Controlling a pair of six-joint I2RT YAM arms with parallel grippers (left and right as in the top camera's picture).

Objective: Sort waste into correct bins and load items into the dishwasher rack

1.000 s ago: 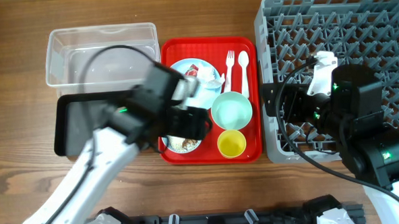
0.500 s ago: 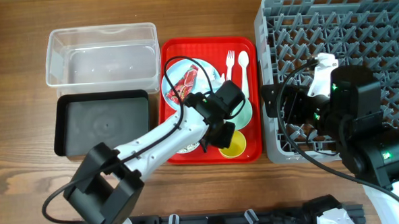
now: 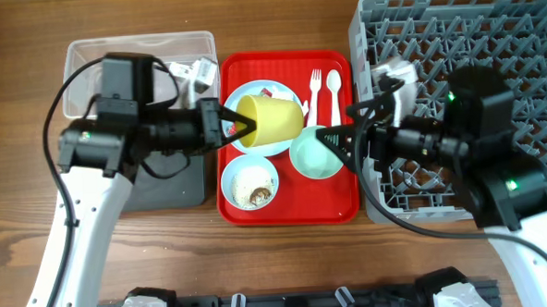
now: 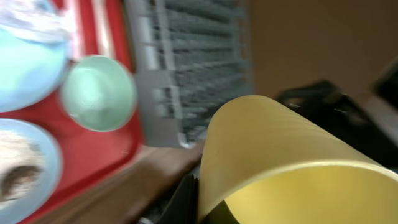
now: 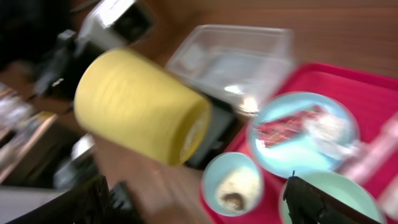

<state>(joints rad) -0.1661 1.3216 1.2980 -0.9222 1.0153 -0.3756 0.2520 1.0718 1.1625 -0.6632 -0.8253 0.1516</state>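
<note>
— Position of yellow cup (image 3: 270, 119)?

— Found aloft above red tray (image 3: 336, 202), over light blue plate (image 5: 277, 152), clamped at the mouth end by left pincer (image 3: 240, 125). Not resting on desk (image 3: 277, 14) or tray.

— And right pincer (image 3: 332, 125)?

— Spread wide, holding nothing, just right of the cup, above mint green bowl (image 3: 318, 159).

— Axis?

— Lying sideways, long axis left to right, with base toward the right pincer and in line with its gap. Farther right, dishwasher rack (image 3: 490, 24); right arm plainly nearer it. Judged a handover in preparation: calls for closing across the base end.

— Differences between views?

— From right wrist, red wrapper (image 5: 286, 127) and white tissue (image 5: 329, 134) seen on the plate, rice (image 5: 231, 185) in light blue bowl (image 5: 211, 171); plate mostly masked overhead by the cup. From left wrist, red tray, mint green bowl and dishwasher rack seen beyond cup wall and interior, badly blurred.
</note>
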